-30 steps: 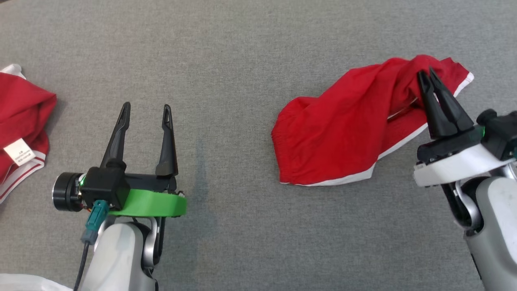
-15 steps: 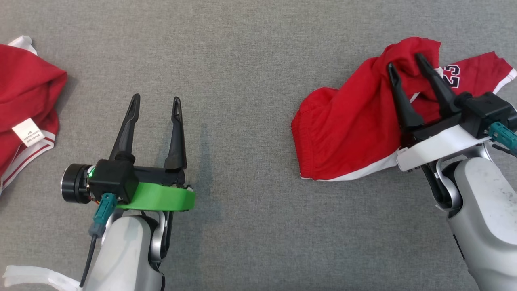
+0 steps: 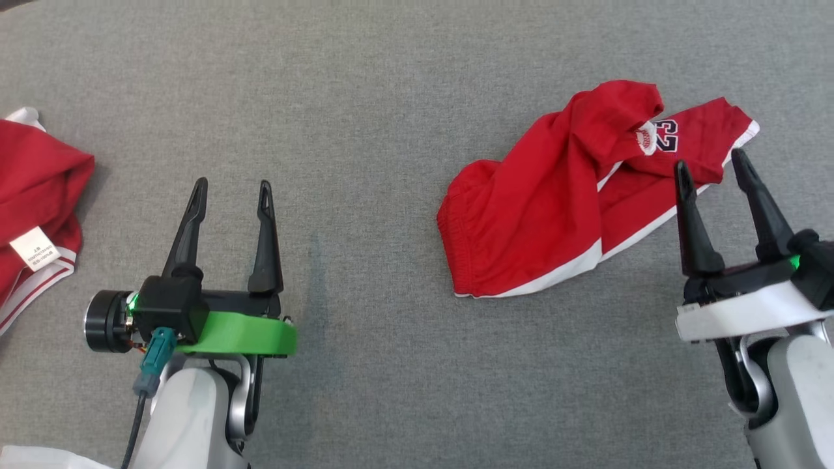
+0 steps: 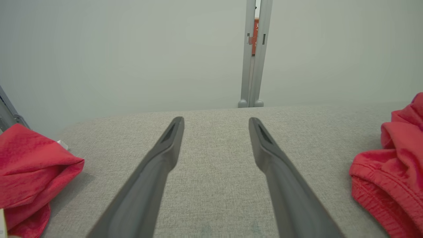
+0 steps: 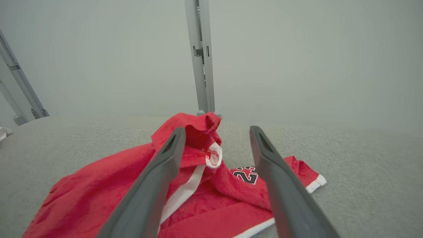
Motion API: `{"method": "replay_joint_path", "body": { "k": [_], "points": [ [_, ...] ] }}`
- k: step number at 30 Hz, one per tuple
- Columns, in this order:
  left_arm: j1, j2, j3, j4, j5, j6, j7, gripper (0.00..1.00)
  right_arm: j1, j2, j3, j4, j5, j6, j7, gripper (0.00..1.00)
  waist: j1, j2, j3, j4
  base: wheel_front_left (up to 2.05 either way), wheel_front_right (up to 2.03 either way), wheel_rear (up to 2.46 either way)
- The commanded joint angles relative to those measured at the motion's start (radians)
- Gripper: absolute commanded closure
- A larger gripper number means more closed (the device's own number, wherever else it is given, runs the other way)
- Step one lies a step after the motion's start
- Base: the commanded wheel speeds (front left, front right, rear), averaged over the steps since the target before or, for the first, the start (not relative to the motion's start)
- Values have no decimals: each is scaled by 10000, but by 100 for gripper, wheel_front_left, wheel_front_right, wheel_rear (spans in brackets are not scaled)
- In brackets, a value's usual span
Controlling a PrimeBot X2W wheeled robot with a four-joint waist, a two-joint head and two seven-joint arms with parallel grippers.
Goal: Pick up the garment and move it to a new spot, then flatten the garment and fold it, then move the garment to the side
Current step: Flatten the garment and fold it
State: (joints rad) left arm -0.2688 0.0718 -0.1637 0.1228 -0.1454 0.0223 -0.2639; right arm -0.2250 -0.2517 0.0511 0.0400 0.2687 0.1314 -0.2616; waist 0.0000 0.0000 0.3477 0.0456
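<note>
Red white-trimmed shorts lie crumpled, long axis diagonal: waistband near-left, legs far-right. Left gripper and right gripper spread, empty.

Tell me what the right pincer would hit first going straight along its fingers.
Probably the red shorts, at the bunched fold just ahead of the right pincer; its height is unclear.

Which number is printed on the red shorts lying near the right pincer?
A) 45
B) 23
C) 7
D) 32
B: the number 23 shows in dark digits on one leg of the red shorts, just beyond the open right pincer.
</note>
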Motion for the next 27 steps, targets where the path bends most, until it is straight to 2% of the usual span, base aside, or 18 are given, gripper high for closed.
{"method": "replay_joint_path", "body": {
  "k": [1,12,27],
  "points": [
    [190,61,51,7,61,46,-6,0,345,74,-86,-92,-86,-14,-36,0,0,0,-343,-223,0,0,0],
    [802,143,161,19,-49,23,-6,0,1586,457,-228,-719,-291,-14,237,0,0,0,-881,-380,0,0,0],
    [728,118,-40,-86,-34,-11,-6,0,1630,446,-465,-732,-244,-14,546,0,0,0,-861,-388,0,0,0]
  ]
}}
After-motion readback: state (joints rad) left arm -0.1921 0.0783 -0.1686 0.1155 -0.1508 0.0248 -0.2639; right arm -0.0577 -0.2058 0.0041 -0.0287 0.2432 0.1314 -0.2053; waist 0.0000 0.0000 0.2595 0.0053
